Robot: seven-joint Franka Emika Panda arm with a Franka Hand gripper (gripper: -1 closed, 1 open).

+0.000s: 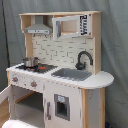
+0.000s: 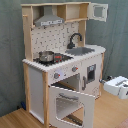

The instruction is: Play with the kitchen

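Observation:
The kitchen (image 1: 100,80) (image 2: 35,85) is a tall toy of light wood and white panels, seen in both exterior views. It has a grey hood (image 1: 37,27) (image 2: 49,19), a black faucet (image 1: 84,57) (image 2: 75,39) over a grey sink (image 1: 72,74) (image 2: 82,50), and a small metal pot (image 1: 30,62) (image 2: 46,56) on the stove. The oven door (image 2: 72,105) hangs open toward the front, below red-centred knobs (image 2: 56,76). My gripper (image 2: 117,86) is the white block at the second exterior view's right edge, low beside the kitchen and apart from it.
A windowed upper cupboard (image 1: 70,26) (image 2: 99,11) sits at the top. The lower door (image 1: 61,106) (image 2: 91,72) under the sink is closed. A grey curtain (image 1: 115,45) hangs behind the kitchen, and a wooden floor (image 2: 110,112) lies in front.

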